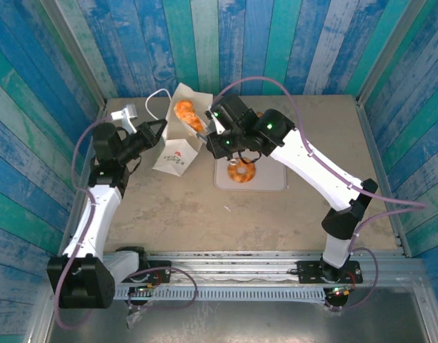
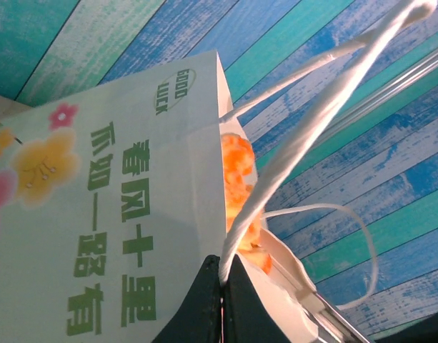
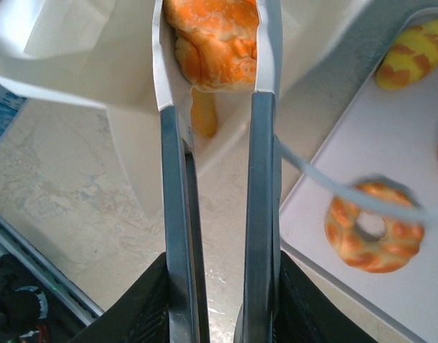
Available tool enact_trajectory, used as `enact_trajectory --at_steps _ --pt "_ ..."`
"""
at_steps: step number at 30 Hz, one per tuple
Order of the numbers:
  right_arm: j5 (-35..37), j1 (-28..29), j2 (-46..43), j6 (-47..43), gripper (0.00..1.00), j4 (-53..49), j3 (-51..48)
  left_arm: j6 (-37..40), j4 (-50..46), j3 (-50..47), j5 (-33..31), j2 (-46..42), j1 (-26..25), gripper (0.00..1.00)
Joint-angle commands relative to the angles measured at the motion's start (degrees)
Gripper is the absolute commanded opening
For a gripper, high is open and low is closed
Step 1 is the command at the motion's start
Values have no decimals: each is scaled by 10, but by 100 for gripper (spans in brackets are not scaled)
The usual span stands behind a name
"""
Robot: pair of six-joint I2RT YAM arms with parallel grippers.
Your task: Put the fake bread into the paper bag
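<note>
The right gripper (image 3: 222, 304) clamps the tongs (image 3: 261, 214), arm stretched to the paper bag (image 1: 177, 153). The croissant (image 3: 215, 36) lies along them at its mouth. The left gripper (image 2: 224, 300) pinches its cord handle (image 2: 304, 136).

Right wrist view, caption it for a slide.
Tongs in the right gripper hold a croissant at the open paper bag; a doughnut waits on the tray.

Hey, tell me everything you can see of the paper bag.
The paper bag is white, with a red logo, green lettering and painted flowers. It stands tilted on the table, far left, beside the tray, mouth open. The left gripper pinches one white cord handle, bowed in a loose loop. Inside its mouth, tongs hold an orange pastry.
</note>
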Motion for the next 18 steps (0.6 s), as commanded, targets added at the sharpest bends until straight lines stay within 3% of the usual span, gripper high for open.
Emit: enact_trajectory --at_steps 1,18 --pt "-27 -5 -2 9 35 33 -3 -9 32 -3 5 -24 -6 2" --pt "-18 -16 -24 9 55 37 -17 -24 29 -8 -12 -30 -10 1"
